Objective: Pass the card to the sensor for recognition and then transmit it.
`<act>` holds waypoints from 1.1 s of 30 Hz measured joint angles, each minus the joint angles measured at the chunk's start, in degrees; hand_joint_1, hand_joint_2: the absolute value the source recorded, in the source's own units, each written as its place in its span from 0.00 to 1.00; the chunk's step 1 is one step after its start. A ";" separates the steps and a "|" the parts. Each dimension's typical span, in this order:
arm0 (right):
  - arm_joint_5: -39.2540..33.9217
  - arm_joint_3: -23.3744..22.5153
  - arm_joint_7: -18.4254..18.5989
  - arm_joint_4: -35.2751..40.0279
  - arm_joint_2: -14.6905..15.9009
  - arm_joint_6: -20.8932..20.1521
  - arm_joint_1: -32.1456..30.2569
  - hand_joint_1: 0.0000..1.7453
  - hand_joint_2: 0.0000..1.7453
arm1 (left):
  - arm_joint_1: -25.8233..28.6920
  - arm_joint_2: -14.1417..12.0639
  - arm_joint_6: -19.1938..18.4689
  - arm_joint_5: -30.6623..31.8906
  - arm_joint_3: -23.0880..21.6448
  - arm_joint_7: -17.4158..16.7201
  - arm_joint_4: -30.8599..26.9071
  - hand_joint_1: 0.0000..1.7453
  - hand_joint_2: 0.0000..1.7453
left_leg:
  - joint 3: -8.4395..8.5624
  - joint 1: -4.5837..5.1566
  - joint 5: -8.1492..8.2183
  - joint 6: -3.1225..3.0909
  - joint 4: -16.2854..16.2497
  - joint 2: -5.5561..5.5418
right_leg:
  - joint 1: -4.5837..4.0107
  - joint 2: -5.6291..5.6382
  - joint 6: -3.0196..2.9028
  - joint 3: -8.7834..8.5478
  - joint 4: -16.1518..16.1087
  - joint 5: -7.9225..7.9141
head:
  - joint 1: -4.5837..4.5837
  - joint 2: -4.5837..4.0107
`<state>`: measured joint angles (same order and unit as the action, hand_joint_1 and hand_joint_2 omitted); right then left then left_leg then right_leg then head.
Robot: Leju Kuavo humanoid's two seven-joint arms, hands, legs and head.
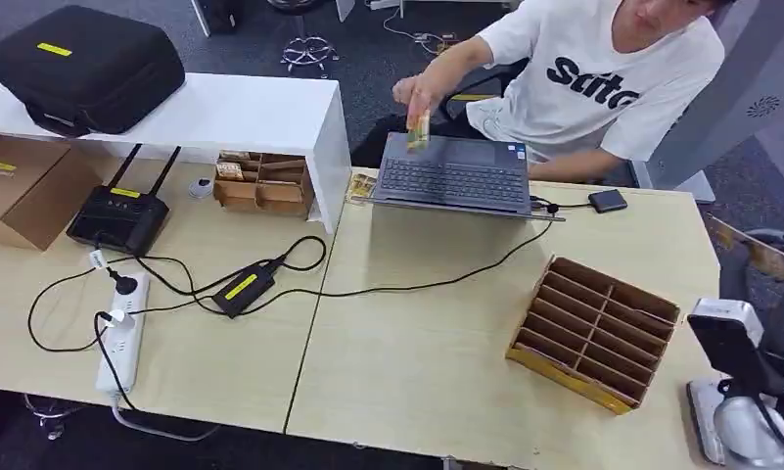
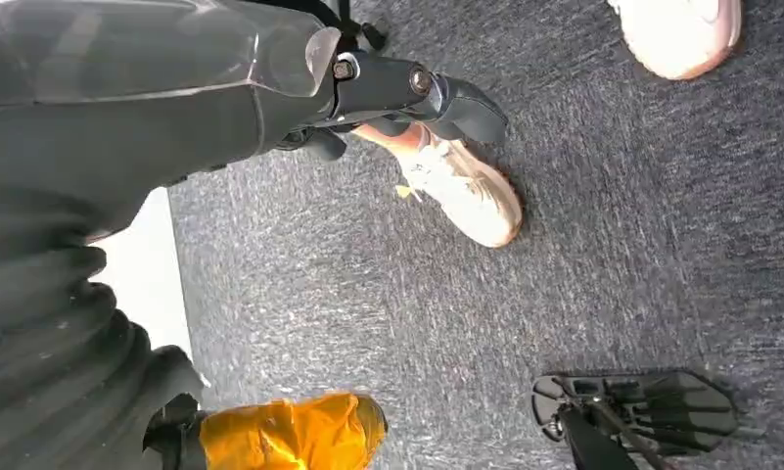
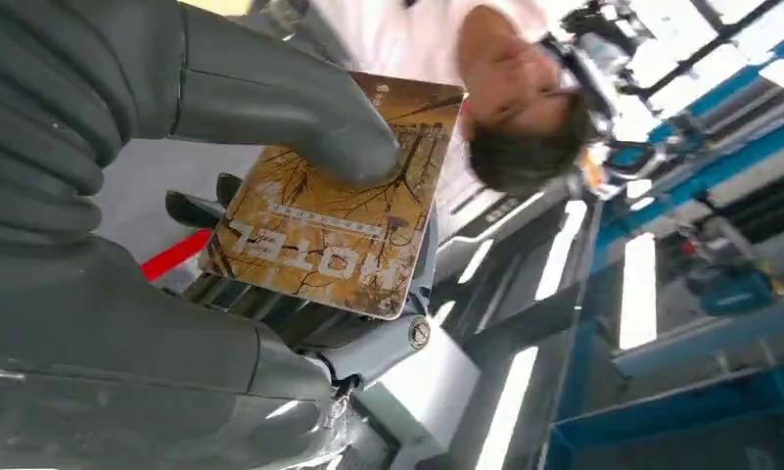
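Note:
A brown hotel card (image 3: 329, 215) is pinched in my right hand (image 3: 123, 294), with the thick grey thumb (image 3: 280, 108) pressed on its face. In the head view this card (image 1: 750, 250) sticks out of the right hand (image 1: 774, 262) at the table's far right edge, right of a small black sensor (image 1: 608, 201) wired to the laptop (image 1: 453, 176). A person behind the table holds another small card (image 1: 419, 129) above the laptop keyboard. My left hand (image 2: 407, 88) hangs over the carpet, holding nothing.
A divided cardboard box (image 1: 595, 331) sits on the table near my right arm. A router (image 1: 120, 217), power strip (image 1: 121, 343), adapter (image 1: 243, 288) and cables lie at left. A black case (image 1: 84, 67) rests on the white shelf (image 1: 270, 113). Shoes (image 2: 466, 191) stand on the floor.

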<state>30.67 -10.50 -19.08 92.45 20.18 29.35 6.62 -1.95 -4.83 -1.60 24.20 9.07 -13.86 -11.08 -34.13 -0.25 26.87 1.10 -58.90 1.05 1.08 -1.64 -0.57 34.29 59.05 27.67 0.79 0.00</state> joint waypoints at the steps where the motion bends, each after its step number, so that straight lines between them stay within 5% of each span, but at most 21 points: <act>1: 0.76 -1.41 0.71 -0.26 0.43 -0.39 -0.68 1.00 1.00 | 0.01 0.00 0.04 -0.04 0.28 0.00 0.00 0.00 1.00 | 0.00 0.00 0.00 0.00 0.00 0.00 | 0.00 0.00 0.00 0.00 0.00 0.00 | 0.00 0.00; 11: 8.97 -7.32 7.52 -9.37 4.63 -5.04 -3.62 1.00 1.00 | 0.08 -0.04 0.28 -0.52 2.34 -0.30 0.00 0.00 1.00 | 0.00 0.01 0.00 -0.01 0.00 0.01 | 0.01 0.01 0.00 0.00 0.00 0.00 | 0.00 0.00; 24: 8.50 -6.27 11.84 -18.31 9.39 -16.19 -4.02 1.00 1.00 | 0.12 -0.20 0.42 -0.55 4.24 -0.74 0.00 0.00 1.00 | -0.04 0.01 0.00 -0.01 0.00 0.00 | 0.01 0.00 0.00 0.00 0.00 0.00 | 0.00 0.00; 33: 7.84 -4.47 15.52 -20.06 13.88 -18.69 -4.00 1.00 1.00 | 0.14 -0.24 0.48 -0.50 5.92 -0.87 0.00 0.00 1.00 | -0.02 0.02 0.00 -0.01 -0.01 0.00 | 0.02 0.00 0.00 0.01 0.00 0.00 | 0.00 0.00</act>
<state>38.51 -14.97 -3.56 72.39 34.06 10.66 2.62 -1.81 -5.07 -1.11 23.69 15.00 -14.73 -11.08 -34.15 -0.23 26.87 1.09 -58.91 1.05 1.10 -1.64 -0.56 34.30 59.05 27.67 0.79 0.00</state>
